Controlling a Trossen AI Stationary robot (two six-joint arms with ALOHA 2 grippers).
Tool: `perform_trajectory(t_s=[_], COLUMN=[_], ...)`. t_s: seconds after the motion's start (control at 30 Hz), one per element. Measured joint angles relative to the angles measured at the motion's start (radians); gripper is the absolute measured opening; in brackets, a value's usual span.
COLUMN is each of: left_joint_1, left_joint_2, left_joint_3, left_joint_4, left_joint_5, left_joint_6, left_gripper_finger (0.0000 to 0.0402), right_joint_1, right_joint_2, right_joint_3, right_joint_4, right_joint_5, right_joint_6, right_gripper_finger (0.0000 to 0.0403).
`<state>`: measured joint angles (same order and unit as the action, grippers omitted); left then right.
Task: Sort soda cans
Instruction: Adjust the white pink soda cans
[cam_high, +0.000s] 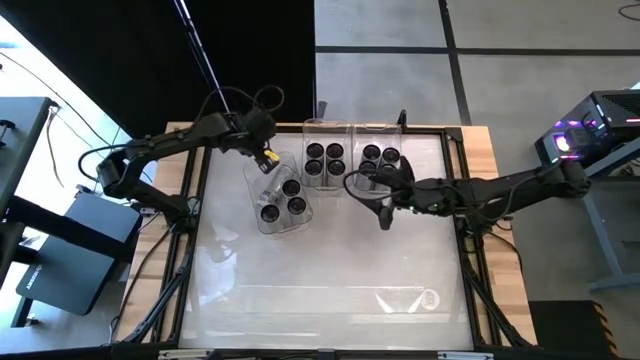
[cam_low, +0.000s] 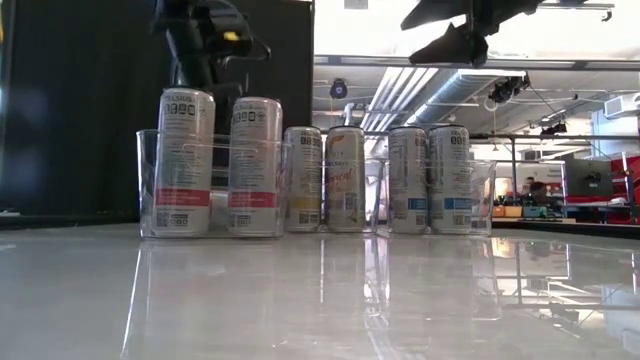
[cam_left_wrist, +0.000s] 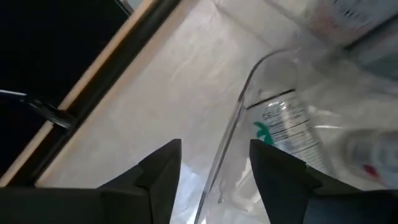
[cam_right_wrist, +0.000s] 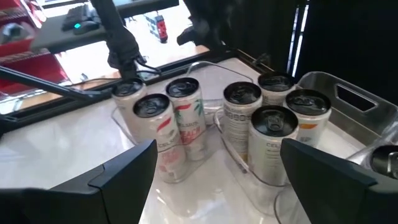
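Soda cans stand upright in three clear bins at the table's far middle: the left bin (cam_high: 278, 195), where one can lies on its side, the middle bin (cam_high: 326, 155) and the right bin (cam_high: 380, 150). In the low view the cans (cam_low: 255, 165) stand in a row on the bin floors. My left gripper (cam_high: 265, 155) hangs open over the left bin's far end. Its fingers (cam_left_wrist: 165, 168) stand on either side of the bin's wall (cam_left_wrist: 233, 124), clear of it, and a can (cam_left_wrist: 286, 127) shows through that wall. My right gripper (cam_high: 383, 212) hovers wide open on the near side of the right bin, facing the cans (cam_right_wrist: 186, 112).
Light reflects near the table's near right corner. A wooden frame (cam_high: 190, 200) borders the white tabletop. The near half of the table offers free room. Cables and a dark curtain stand beyond the far left edge.
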<state>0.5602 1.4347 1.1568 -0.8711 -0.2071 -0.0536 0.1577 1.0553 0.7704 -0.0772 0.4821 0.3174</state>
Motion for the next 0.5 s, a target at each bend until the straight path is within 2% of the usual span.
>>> perform_trajectory(t_s=[0.27,0.4,0.5], left_joint_1=[-0.061,-0.169,-0.278], left_joint_2=[-0.012,-0.053,-0.073], left_joint_3=[0.155,0.145,0.132], left_joint_4=[-0.156,-0.161,-0.168], left_joint_5=[0.0,-0.014,-0.074], left_joint_6=[-0.1,-0.215,-0.325], left_gripper_finger=[0.0185,0.0174,0.0165], right_joint_1=[0.0,0.0,0.0], right_joint_2=[0.016,0.016,0.016], right_joint_3=[0.0,0.0,0.0], right_joint_4=[0.0,0.0,-0.001], right_joint_5=[0.024,0.03,0.03], right_joint_6=[-0.006,-0.028,-0.037], right_gripper_finger=[0.0336,0.0336,0.0336])
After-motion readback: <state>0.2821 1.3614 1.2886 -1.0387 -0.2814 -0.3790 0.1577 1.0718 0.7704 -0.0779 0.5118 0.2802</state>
